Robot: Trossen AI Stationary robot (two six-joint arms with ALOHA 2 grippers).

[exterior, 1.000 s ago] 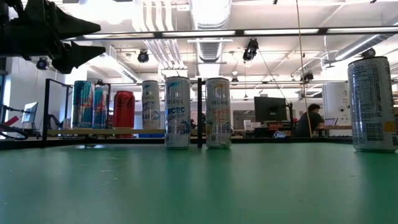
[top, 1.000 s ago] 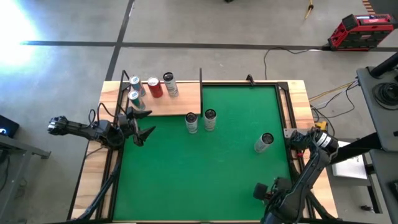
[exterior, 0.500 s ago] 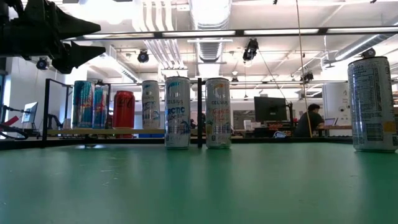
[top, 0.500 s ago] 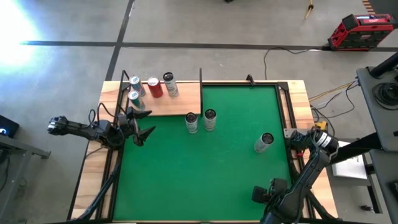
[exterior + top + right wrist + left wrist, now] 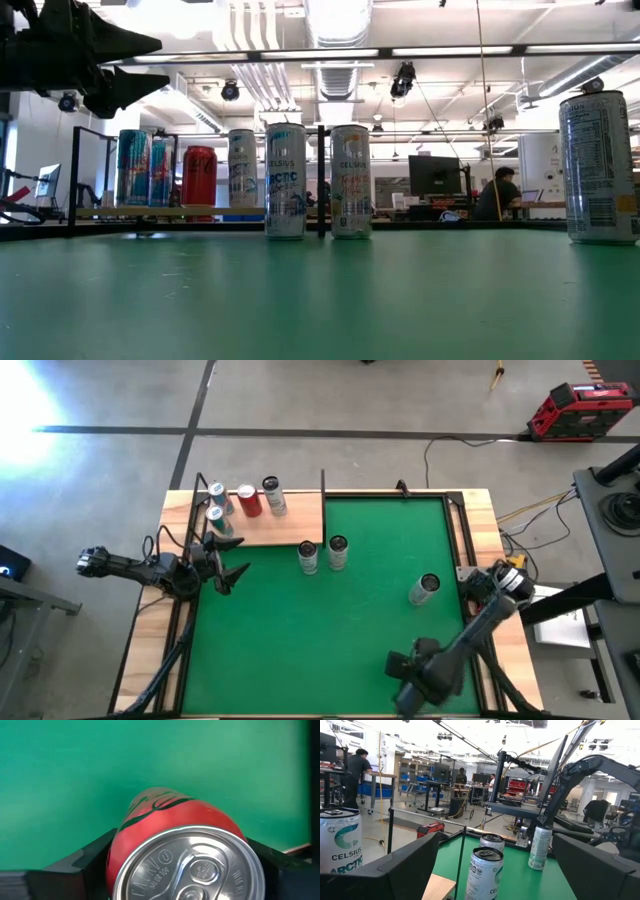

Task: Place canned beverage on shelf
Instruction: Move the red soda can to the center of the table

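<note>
A: Noting the right claw at about 5 o'clock on the green mat. What has it got?

B: Red can, seen top-on in the right wrist view. Dark fingers press both flanks, so it is pinching the can by its sides. That leaves the base free to set down flat, I judge.

A: Destination?

B: Shelf, at 11 o'clock on the desk. Four cans crowd its 9 o'clock end. Bare wood lies toward its 3 o'clock end, probably the spot to aim for.

A: Obstacles?

B: Two cans stand on the mat just beside the shelf's near corner, at roughly 12 o'clock. A lone can stands at 3 o'clock, near the right arm. The carry likely needs to pass over or between them.

A: Left claw?

B: Spread wide, nothing in it. It hovers at 9 o'clock, by the shelf's near edge, clear of the right arm's route.
</note>
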